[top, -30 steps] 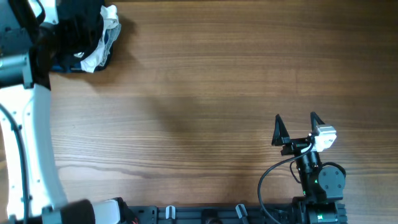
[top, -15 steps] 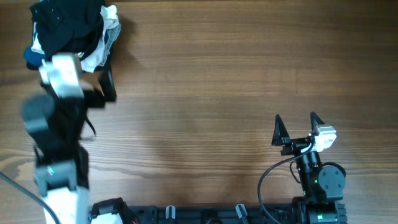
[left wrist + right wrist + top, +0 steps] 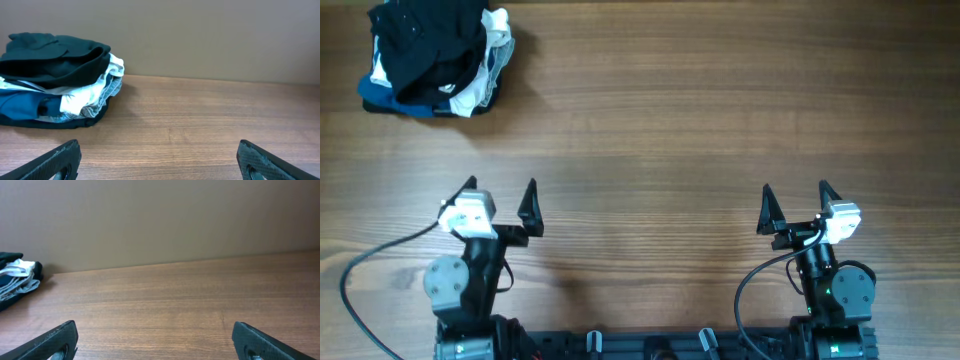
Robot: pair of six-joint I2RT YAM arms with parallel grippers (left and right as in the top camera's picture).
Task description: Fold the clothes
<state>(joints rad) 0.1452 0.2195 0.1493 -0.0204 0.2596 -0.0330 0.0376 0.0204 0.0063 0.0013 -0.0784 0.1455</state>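
The black garment [image 3: 428, 38] lies bunched and folded on top of a pile at the far left corner of the table. It also shows at the upper left of the left wrist view [image 3: 52, 57]. No lettering or tag shows. My left gripper [image 3: 500, 190] is open and empty near the front edge, well short of the garment; its view [image 3: 157, 150] shows bare wood between the fingers. My right gripper [image 3: 795, 190] is open and empty at the front right, and its view [image 3: 155, 327] shows the same.
Under the black garment lies a pile of white fabric [image 3: 485, 70] and blue fabric [image 3: 380, 95]; its edge shows at the far left of the right wrist view [image 3: 17, 277]. The wooden table [image 3: 680, 120] runs to a plain wall at the back.
My left arm has pulled back from the pile at the far left to the front edge, with its gripper open. The black garment stays on the pile. The right arm has not moved.
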